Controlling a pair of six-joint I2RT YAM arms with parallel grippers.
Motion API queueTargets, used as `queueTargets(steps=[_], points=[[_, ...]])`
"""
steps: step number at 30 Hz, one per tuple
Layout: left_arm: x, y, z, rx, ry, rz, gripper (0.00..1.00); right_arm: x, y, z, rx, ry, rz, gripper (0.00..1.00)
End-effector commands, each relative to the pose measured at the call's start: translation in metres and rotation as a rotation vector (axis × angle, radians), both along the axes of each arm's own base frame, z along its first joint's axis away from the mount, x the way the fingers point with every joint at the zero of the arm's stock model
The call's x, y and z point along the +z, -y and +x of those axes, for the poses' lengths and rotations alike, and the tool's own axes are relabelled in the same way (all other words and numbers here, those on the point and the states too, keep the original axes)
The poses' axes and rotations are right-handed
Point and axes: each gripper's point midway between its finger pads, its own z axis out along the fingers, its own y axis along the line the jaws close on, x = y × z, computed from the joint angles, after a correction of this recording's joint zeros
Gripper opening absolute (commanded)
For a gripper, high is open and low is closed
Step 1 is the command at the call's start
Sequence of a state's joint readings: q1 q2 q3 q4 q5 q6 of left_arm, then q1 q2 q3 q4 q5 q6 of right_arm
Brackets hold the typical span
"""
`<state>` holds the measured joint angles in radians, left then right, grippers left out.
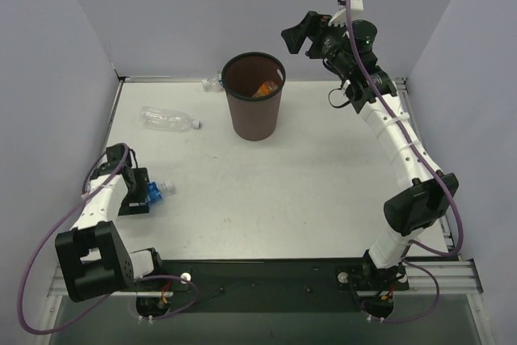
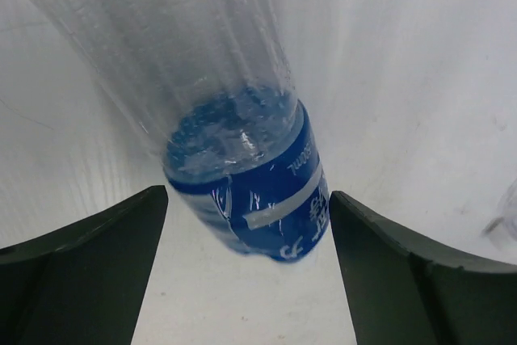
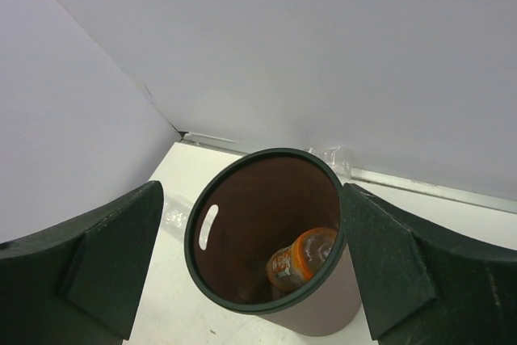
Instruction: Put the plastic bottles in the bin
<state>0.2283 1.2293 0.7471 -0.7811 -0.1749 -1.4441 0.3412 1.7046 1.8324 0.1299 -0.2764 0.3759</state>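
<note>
Left jaws are spread wide, one on either side of the blue-labelled bottle (image 2: 250, 175). I see gaps on both sides, so nothing is clamped, and it lies on the counter (image 1: 283, 191) at the near left. My right jaws hang released, holding nothing, high above the bin (image 1: 257, 119) and to its right. The orange bottle (image 3: 300, 260) sits inside the bin. One clear bottle (image 1: 170, 119) lies left of the bin, and a second clear bottle (image 1: 212, 82) sits just behind it.
</note>
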Motion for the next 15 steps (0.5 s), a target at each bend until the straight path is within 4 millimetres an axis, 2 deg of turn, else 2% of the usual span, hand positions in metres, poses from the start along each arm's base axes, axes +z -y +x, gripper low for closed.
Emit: queueTargets(steps=[1,4,5,7,8,10,11,14,15], points=[[-0.016,-0.023,0.003,0.200,0.005,0.032,0.91,0.036,0.006,-0.003,0.016,0.085,0.054,0.85],[-0.014,-0.028,0.016,0.177,0.046,0.041,0.81,0.027,0.007,-0.001,0.019,0.065,0.061,0.85],[-0.013,-0.029,0.021,0.169,0.063,0.042,0.71,0.024,0.006,-0.002,0.022,0.059,0.061,0.84],[-0.014,-0.027,0.023,0.161,0.068,0.029,0.62,0.014,0.005,-0.001,0.018,0.039,0.054,0.84],[-0.013,-0.027,0.029,0.152,0.091,0.030,0.50,0.010,0.004,-0.001,0.013,0.031,0.049,0.84],[-0.008,-0.028,0.038,0.110,0.132,0.046,0.49,-0.008,0.000,0.001,0.011,0.001,0.027,0.84],[0.004,-0.028,0.057,0.075,0.208,0.054,0.47,-0.012,-0.004,-0.001,0.012,-0.011,0.023,0.84],[0.032,-0.026,0.078,-0.017,0.275,0.134,0.44,-0.032,-0.008,0.004,-0.018,-0.093,0.017,0.83],[0.052,-0.020,0.091,-0.061,0.322,0.171,0.43,-0.044,-0.009,0.011,-0.033,-0.128,0.011,0.82]])
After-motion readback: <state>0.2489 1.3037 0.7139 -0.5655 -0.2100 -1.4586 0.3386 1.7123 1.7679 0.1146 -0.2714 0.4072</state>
